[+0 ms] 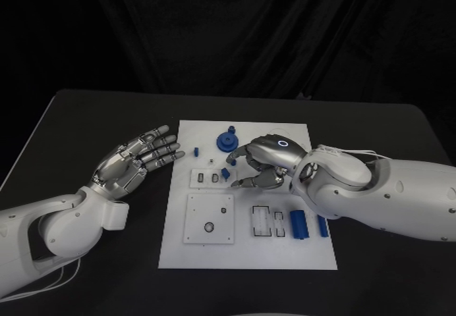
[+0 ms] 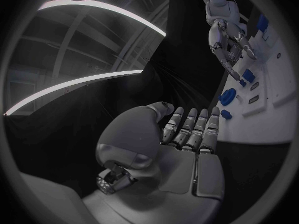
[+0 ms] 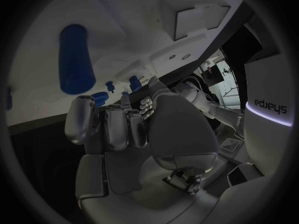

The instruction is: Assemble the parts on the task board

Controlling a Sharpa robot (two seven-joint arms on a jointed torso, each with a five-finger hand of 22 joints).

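Note:
The white task board (image 1: pixel 247 253) lies in the middle of the black table. My right hand (image 1: pixel 261 161) hovers over its upper middle with fingers curled down, and I see nothing in them. A blue gear-like part (image 1: pixel 227 140) stands just beyond that hand, with small blue parts (image 1: pixel 197 151) (image 1: pixel 225 173) beside its fingertips. A blue cylinder (image 1: pixel 300 225) and a blue bar (image 1: pixel 323 226) lie at the board's right. My left hand (image 1: pixel 138 161) is held palm up with fingers outstretched, left of the board. The left wrist view shows the right hand (image 2: pixel 227 40) above the blue parts (image 2: pixel 248 75).
Two raised white plates (image 1: pixel 210 178) (image 1: pixel 209 218) with holes sit on the board's left half. Rectangular slots (image 1: pixel 261 222) lie beside the cylinder. Bare black table (image 1: pixel 85 118) surrounds the board, and a dark curtain hangs behind.

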